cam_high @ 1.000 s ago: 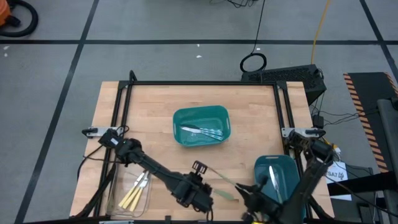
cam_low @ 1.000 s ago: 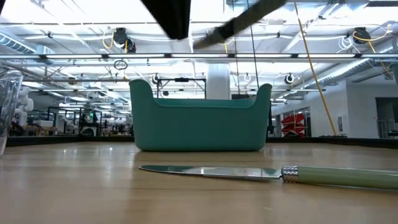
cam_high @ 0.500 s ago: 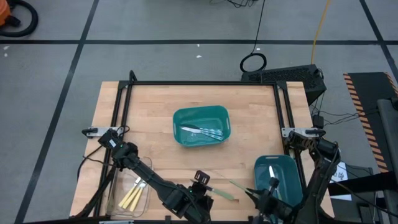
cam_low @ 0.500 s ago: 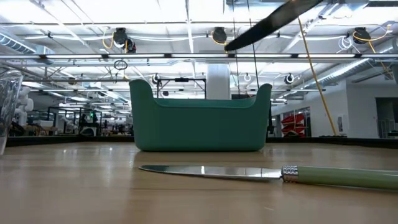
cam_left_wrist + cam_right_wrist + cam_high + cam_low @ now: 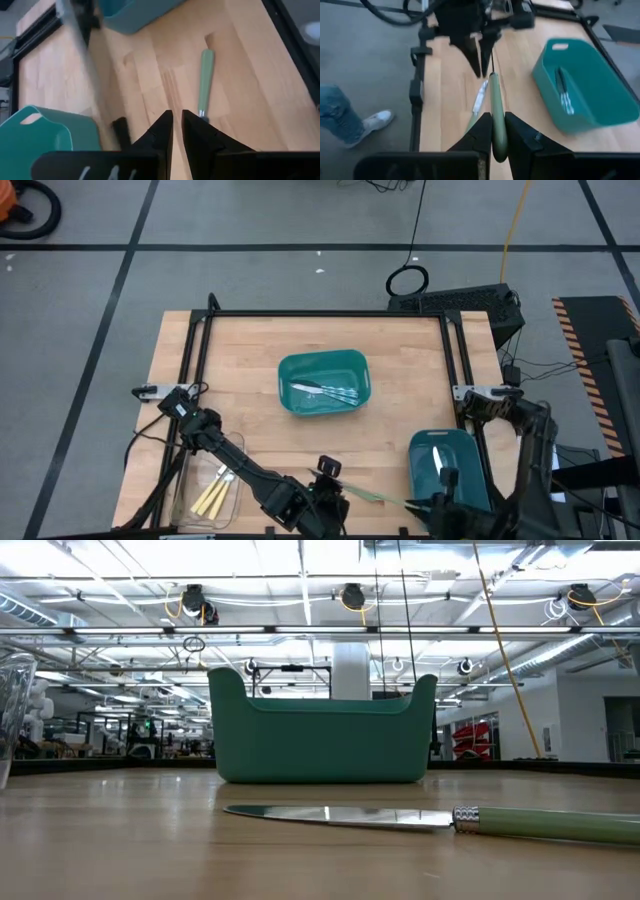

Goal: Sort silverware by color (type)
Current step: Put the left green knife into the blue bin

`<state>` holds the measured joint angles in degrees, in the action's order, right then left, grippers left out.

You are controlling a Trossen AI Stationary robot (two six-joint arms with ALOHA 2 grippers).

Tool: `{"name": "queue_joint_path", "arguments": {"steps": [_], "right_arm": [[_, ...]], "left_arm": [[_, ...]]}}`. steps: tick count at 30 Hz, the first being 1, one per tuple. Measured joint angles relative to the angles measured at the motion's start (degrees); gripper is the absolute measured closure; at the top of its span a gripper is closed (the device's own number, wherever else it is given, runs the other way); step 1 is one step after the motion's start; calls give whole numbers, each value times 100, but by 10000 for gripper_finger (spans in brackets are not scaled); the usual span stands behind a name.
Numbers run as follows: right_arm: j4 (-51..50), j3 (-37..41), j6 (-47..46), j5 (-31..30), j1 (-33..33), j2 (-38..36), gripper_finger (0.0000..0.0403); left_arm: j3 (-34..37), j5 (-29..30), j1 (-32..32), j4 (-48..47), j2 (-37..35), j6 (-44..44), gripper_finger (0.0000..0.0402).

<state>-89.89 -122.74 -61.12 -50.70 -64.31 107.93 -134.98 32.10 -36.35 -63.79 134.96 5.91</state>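
Both arms have withdrawn to the table's [image 5: 260,350] near edge, right hand [image 5: 493,131] gripping green-handled cutlery [image 5: 497,112].

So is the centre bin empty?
No. The centre bin holds a few pieces with teal-and-white handles, lying flat inside in the high view.

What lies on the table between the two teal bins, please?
Nothing. The high view shows only bare wood of the table between the middle teal bin and the right teal bin.
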Motion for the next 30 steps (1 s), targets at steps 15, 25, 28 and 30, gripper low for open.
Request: {"name": "queue_joint_path", "arguments": {"steps": [15, 25, 28, 30], "right_arm": [[-18, -59, 1410, 1088, 0, -1716, 375], [-8, 278, 2293, 2019, -7, -2664, 375], [-8, 731, 2260, 2590, -7, -2922, 375], [-12, 1124, 2064, 3015, -11, -3112, 375]], "left_arm": [[0, 1471, -707, 308, 0, 886, 355], [2, 635, -793, 2461, 0, -927, 355], [2, 722, -762, 2286, 0, -803, 355], [2, 739, -712, 2123, 0, -627, 355]]}}
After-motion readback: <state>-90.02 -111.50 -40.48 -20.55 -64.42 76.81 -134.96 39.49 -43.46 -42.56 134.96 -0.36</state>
